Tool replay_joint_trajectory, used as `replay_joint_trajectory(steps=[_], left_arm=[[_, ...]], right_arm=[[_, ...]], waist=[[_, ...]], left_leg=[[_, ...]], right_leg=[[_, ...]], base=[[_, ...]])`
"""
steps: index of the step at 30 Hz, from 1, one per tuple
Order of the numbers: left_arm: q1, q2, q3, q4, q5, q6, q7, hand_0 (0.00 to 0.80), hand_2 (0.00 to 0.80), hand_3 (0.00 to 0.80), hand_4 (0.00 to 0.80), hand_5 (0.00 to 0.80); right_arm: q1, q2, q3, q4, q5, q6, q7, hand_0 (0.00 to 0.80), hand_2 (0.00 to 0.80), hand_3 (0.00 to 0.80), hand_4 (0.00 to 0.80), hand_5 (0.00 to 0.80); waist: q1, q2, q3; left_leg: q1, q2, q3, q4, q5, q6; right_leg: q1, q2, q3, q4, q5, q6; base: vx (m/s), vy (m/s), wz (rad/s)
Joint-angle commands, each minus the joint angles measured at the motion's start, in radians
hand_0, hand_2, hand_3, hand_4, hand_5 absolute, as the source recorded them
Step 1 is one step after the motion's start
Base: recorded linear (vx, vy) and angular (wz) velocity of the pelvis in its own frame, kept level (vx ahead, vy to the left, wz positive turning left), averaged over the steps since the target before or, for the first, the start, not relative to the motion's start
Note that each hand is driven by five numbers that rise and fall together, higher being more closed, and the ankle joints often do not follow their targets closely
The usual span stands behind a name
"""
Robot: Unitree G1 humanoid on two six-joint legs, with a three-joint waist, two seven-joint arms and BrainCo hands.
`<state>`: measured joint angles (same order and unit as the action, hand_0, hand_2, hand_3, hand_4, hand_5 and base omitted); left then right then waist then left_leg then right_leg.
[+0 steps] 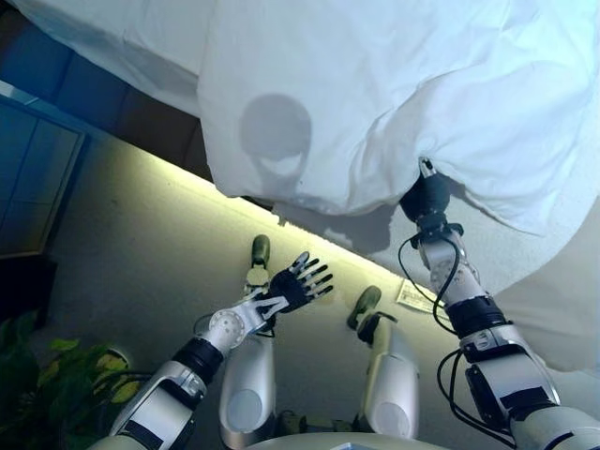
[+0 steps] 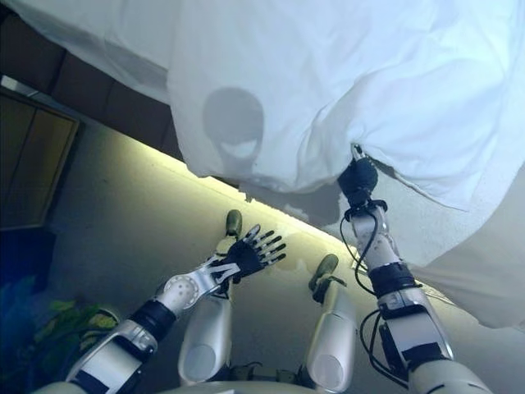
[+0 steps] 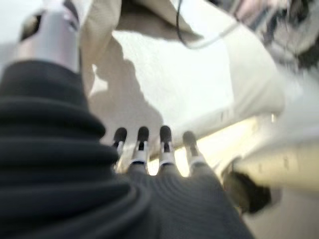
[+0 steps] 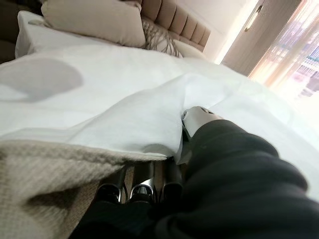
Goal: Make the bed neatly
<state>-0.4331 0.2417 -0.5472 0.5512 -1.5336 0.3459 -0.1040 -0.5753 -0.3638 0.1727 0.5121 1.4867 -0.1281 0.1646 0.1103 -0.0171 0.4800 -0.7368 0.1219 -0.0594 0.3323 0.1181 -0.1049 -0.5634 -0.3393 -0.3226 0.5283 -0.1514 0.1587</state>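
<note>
the white duvet [image 1: 394, 94] is the biggest thing here, soft cotton, puffy and creased, spread over the bed and overhanging its near side in a rounded, billowing edge above the floor. in the right wrist view its long run leads away from the hand toward the headboard [image 4: 174, 22], which is padded in upright tan channels. under the duvet edge lies a beige blanket [image 4: 45, 174] with a coarse woven texture. a plump tan pillow [image 4: 94, 20], rectangular with soft corners, lies at the head end, and a patterned cushion [image 4: 162, 37] shows just behind it.

the right hand [image 1: 427, 197] is raised at the duvet's hanging edge, thumb and fingers closed on a fold of the fabric, which gathers into radiating creases at that pinch.

the left hand [image 1: 298, 281] hovers low over the pale, smooth floor [image 1: 141, 253], fingers straight and spread, holding nothing, well apart from the duvet.
</note>
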Motion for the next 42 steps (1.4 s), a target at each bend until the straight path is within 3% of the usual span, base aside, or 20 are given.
replay_joint_trajectory(steps=[1,4,11,19,27,34,42], left_arm=[[-0.05,-0.041,-0.058,-0.031,-0.172,-0.076,0.086,0.0,0.0,0.0,0.0,0.0],[-0.069,-0.071,-0.055,-0.029,-0.295,-0.14,0.134,0.0,0.0,0.0,0.0,0.0],[-0.118,-0.136,-0.062,-0.024,-0.414,-0.202,0.164,0.0,0.0,0.0,0.0,0.0],[-0.122,-0.177,-0.08,0.003,-0.356,-0.275,0.17,0.0,0.0,0.0,0.0,0.0],[-0.168,-0.224,-0.045,0.001,-0.322,-0.444,0.132,0.0,0.0,0.0,0.0,0.0],[-0.269,-0.268,0.033,-0.049,-0.309,-0.626,0.134,0.0,0.0,0.0,0.0,0.0],[-0.359,-0.274,0.085,-0.091,-0.294,-0.73,0.106,0.0,0.0,0.0,0.0,0.0]], right_arm=[[-0.059,0.002,-0.037,-0.13,0.017,-0.042,0.014,0.8,0.8,0.8,0.8,0.8],[-0.06,0.012,-0.052,-0.187,0.008,-0.05,-0.015,0.8,0.8,0.8,0.8,0.8],[-0.07,0.014,-0.073,-0.266,-0.028,-0.055,-0.059,0.8,0.8,0.8,0.8,0.8],[-0.073,0.003,-0.082,-0.321,-0.052,-0.048,-0.077,0.8,0.8,0.8,0.8,0.8],[-0.068,0.035,-0.07,-0.361,-0.02,-0.054,-0.037,0.8,0.8,0.8,0.8,0.8],[-0.047,0.079,-0.032,-0.418,-0.078,-0.063,-0.046,0.8,0.8,0.8,0.8,0.8],[-0.054,0.083,-0.009,-0.408,-0.082,-0.019,-0.037,0.8,0.8,0.8,0.8,0.8]], waist=[[0.024,-0.037,-0.002],[0.014,-0.041,0.002],[-0.004,-0.04,0.027],[-0.021,-0.037,0.039],[-0.048,-0.045,0.04],[-0.096,-0.054,0.04],[-0.134,-0.041,0.04]], left_leg=[[-0.033,0.048,0.03,0.168,-0.108,-0.011],[-0.034,0.038,0.035,0.153,-0.098,-0.009],[-0.032,0.016,0.034,0.114,-0.082,-0.005],[-0.04,0.017,0.045,0.09,-0.067,-0.012],[-0.062,0.022,0.056,0.101,-0.064,-0.015],[-0.069,0.033,0.078,0.113,-0.06,-0.02],[-0.026,0.041,0.108,0.075,-0.042,-0.024]], right_leg=[[0.008,-0.084,0.033,-0.243,0.352,0.098],[0.0,-0.081,0.041,-0.249,0.356,0.1],[-0.024,-0.083,0.053,-0.266,0.372,0.103],[-0.041,-0.083,0.057,-0.282,0.38,0.103],[-0.071,-0.081,0.076,-0.274,0.379,0.103],[-0.102,-0.078,0.11,-0.251,0.371,0.098],[-0.084,-0.085,0.123,-0.249,0.359,0.093]], base=[[-0.007,-0.013,0.07],[-0.014,0.021,0.04],[-0.048,0.045,-0.04],[-0.017,0.048,-0.04],[-0.007,0.067,-0.08],[-0.011,0.107,-0.09],[0.005,0.134,-0.09]])
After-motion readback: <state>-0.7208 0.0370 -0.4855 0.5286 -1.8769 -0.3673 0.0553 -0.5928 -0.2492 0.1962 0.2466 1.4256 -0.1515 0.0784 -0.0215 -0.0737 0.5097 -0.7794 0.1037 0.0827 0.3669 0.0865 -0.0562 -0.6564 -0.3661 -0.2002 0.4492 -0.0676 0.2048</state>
